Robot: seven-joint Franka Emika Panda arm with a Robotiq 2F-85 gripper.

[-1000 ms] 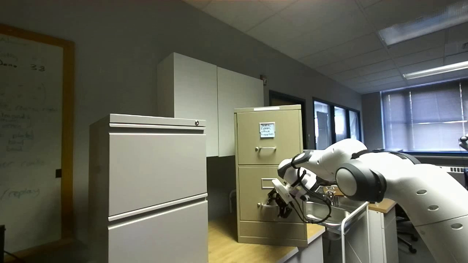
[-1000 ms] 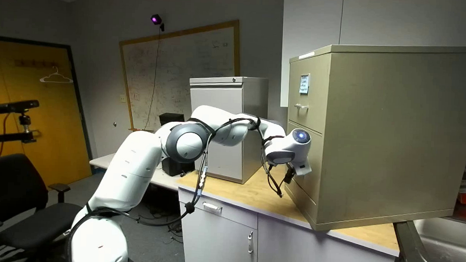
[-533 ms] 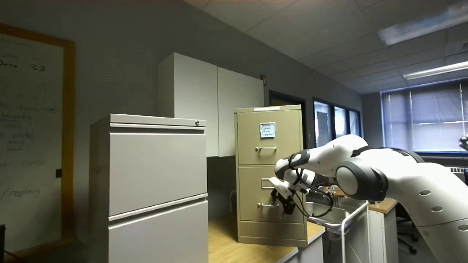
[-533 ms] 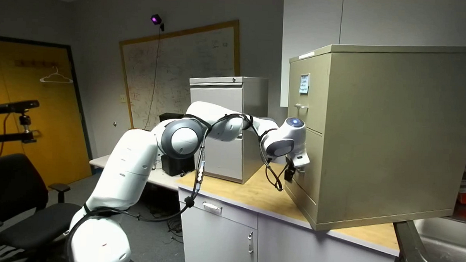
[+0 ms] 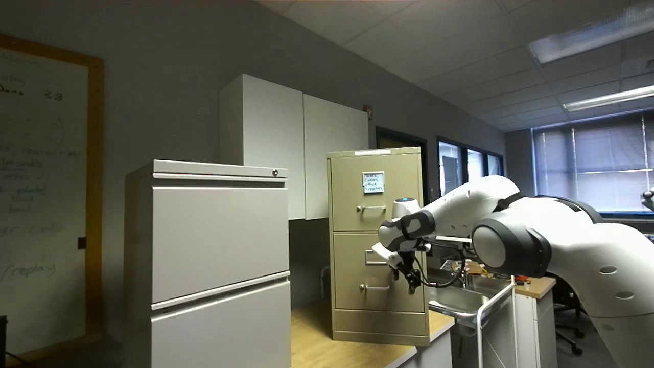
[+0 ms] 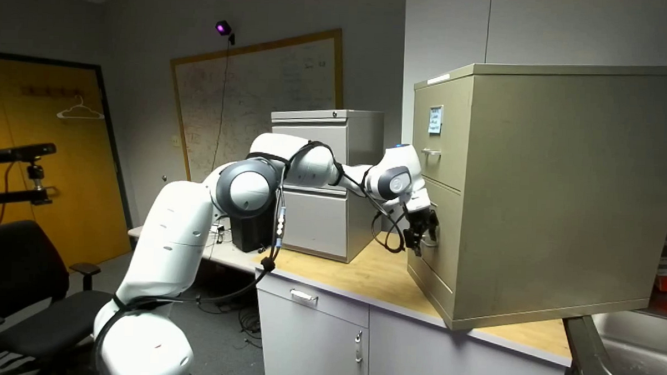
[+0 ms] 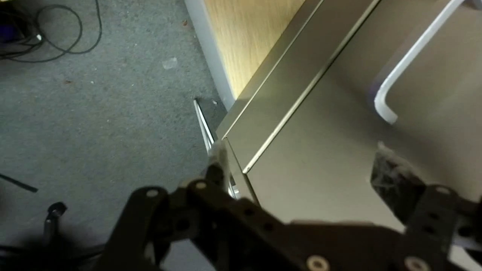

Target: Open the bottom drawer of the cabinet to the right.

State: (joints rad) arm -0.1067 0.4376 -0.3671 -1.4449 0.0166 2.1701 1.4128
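Observation:
The beige cabinet (image 5: 352,179) shows in both exterior views (image 6: 566,190). Its bottom drawer (image 5: 350,263) is shut, flush with the cabinet front. The drawer's handle (image 5: 377,288) is a thin pale bar. In the wrist view the handle (image 7: 410,56) crosses the upper right corner, beyond the fingertips. My gripper (image 7: 301,148) is open and empty, its fingers (image 7: 395,175) wide apart with the drawer front behind them. In the exterior views the gripper (image 5: 403,283) points downward in front of the drawer, near the handle's right end (image 6: 425,242) and apart from it.
A light-grey two-drawer cabinet (image 5: 219,240) stands beside the beige one. Both stand on a wooden counter (image 6: 358,271). A metal sink (image 5: 460,301) with a white rail (image 5: 480,322) lies to the right. Cables (image 6: 387,245) hang from the arm.
My gripper has risen and drawn back from the drawer front, and the hand has tilted to point more downward. The handle's right end has come into view. The drawer has not moved.

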